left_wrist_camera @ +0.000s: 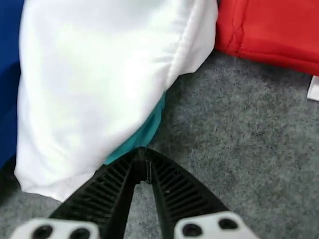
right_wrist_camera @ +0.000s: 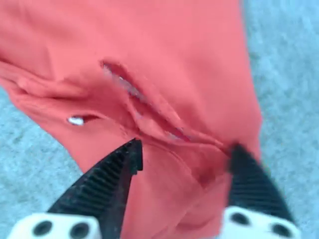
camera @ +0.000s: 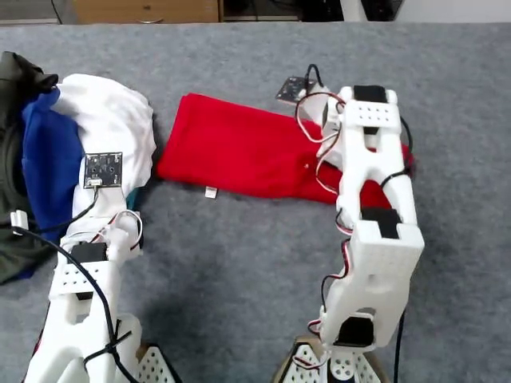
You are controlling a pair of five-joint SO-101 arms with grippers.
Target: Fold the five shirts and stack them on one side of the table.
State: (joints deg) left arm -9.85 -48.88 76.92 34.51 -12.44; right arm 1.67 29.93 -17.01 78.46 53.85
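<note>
Grey desk (camera: 239, 263) w/ shirts: heap at one side, red shirt (camera: 231, 152) flat near the middle.
High view: white shirt (camera: 112, 120) is bunched on top of the blue shirt (camera: 48, 159), w/ a dark shirt (camera: 16, 80) at the desk edge beside them; red shirt is a long band just beside the heap, small white tag (camera: 211, 191) at its near edge; left arm (camera: 80, 279) is over the white shirt, right arm (camera: 371, 183) over the red shirt's far end. Left wrist view: left end effector (left_wrist_camera: 144, 167) is pinched closed w/ nothing in it, tips at the white shirt's edge where a teal shirt (left_wrist_camera: 142, 137) peeks out underneath. Right wrist view: right end effector (right_wrist_camera: 185, 149) is spread wide, straddling a crease in the red shirt, no grip on the cloth.
</note>
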